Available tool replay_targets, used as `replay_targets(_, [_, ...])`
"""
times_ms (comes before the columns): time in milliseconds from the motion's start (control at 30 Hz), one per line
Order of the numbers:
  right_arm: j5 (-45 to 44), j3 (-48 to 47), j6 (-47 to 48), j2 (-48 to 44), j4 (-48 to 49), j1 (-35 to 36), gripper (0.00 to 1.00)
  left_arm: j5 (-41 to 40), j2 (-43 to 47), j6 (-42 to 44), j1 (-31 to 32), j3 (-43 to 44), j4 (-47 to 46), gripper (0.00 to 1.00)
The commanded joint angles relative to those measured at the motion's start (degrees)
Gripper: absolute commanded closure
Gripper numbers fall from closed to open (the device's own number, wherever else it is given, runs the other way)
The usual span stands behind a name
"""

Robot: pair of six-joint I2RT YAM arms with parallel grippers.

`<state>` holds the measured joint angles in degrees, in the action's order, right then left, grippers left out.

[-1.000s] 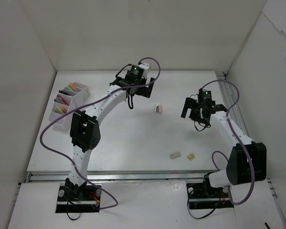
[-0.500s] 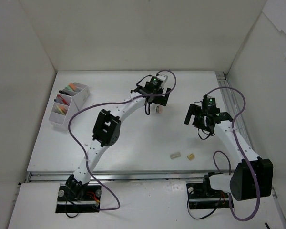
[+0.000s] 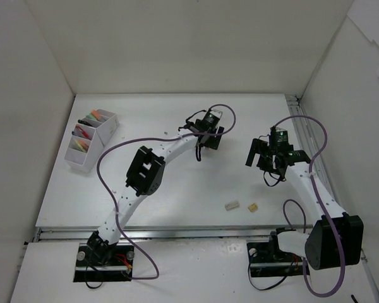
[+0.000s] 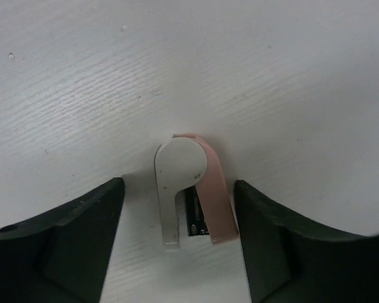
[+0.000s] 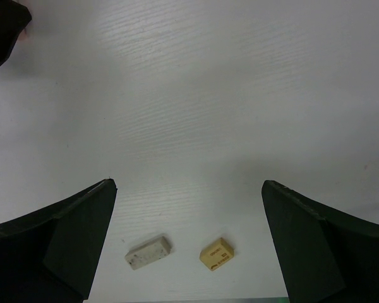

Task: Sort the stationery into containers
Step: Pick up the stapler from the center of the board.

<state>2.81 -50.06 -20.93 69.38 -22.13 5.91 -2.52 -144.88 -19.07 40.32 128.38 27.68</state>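
The left jaws hide the pink-and-grey item (image 4: 199, 183) from above.

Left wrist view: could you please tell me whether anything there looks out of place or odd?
Only the small pink-and-white item: it seems to lie on its side on the table, between the left gripper fingers, which stand clear of it. Nothing looks spilled or damaged.

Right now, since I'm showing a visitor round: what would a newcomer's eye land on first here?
The left claw, jaws spread either side of a small pink-and-white item at mid-table. Next, a whitish eraser and a tan eraser side by side near the front edge, and the white organiser with bright markers at the left edge.
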Motion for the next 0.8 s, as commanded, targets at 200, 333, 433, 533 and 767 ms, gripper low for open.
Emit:
replay_targets(200, [-0.9, 0.0, 0.7, -1.0, 0.2, -0.6, 0.02, -3.3, 4.9, -0.1, 2.0, -0.5, 3.3, 0.73])
replay_targets(333, [-0.6, -0.1, 0.6, -1.2, 0.3, -0.9, 0.02, -5.5, 6.8, 0.6, 2.0, -1.1, 2.2, 0.84])
replay_targets(433, [-0.6, -0.3, 0.5, -1.4, 0.2, -0.6, 0.02, -5.8, 8.5, 0.7, 2.0, -0.8, 1.9, 0.94])
replay_targets(533, [-0.2, -0.6, 0.7, -1.6, 0.2, -0.7, 0.02, -3.4, 11.4, 0.4, 0.6, -2.1, 0.4, 0.99])
replay_targets(767, [0.0, -2.5, 1.2, -0.6, 0.5, -0.8, 0.02, -3.7, 20.5, 1.1, -4.5, -8.6, -2.5, 1.00])
